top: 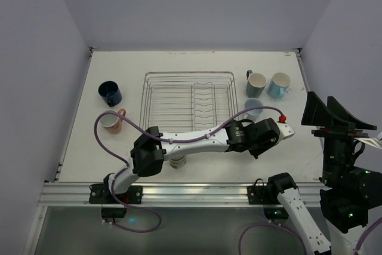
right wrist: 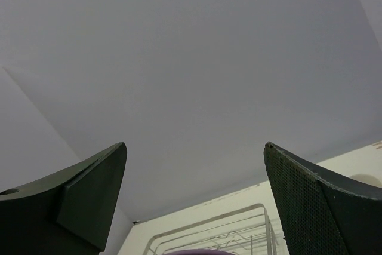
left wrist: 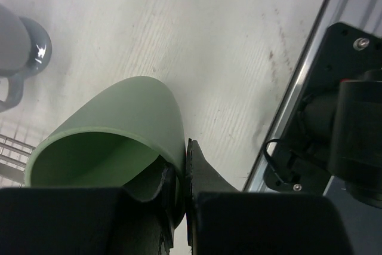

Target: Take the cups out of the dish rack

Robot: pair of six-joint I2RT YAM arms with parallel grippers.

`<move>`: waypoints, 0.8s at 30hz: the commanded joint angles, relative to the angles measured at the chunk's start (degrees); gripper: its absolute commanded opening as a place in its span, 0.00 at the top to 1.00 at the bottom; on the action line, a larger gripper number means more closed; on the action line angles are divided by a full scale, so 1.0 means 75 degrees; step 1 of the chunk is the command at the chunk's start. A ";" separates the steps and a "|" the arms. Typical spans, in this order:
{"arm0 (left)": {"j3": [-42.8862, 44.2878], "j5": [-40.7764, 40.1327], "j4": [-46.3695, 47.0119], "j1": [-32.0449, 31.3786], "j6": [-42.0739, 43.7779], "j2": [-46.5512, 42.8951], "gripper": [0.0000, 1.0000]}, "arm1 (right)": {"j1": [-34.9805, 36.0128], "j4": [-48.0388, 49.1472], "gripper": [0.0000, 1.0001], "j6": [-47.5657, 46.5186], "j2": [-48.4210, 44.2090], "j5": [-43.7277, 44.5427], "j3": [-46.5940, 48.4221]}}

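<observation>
Left wrist: smooth mint-green cup (left wrist: pixel 113 117), rim clamped in gripper (left wrist: pixel 179 176).

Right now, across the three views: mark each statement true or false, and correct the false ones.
1. The left jaws pinch the wall of a mint green cup. True.
2. The dish rack holds three cups. False: the top view shows none in it.
3. The right jaws are shut. False: they stand wide apart, holding nothing.
4. A navy cup stands left of the rack. True.
5. The salmon pink cup stands right of the rack. False: it stands left, near the navy cup.
</observation>
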 commanded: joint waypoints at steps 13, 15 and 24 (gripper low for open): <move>0.1468 0.0002 -0.1924 -0.0128 0.0607 0.1237 1.00 | -0.0026 0.0227 0.01 0.0141 -0.0095 -0.0105 -0.0390; 0.1480 -0.0045 -0.1924 -0.0128 0.0630 0.1284 1.00 | -0.0026 0.0250 0.01 0.0211 -0.0060 -0.0176 -0.0484; 0.1480 -0.0069 -0.1819 -0.0117 0.0595 0.1366 0.91 | -0.0037 0.0321 0.01 0.0235 -0.0025 -0.0247 -0.0625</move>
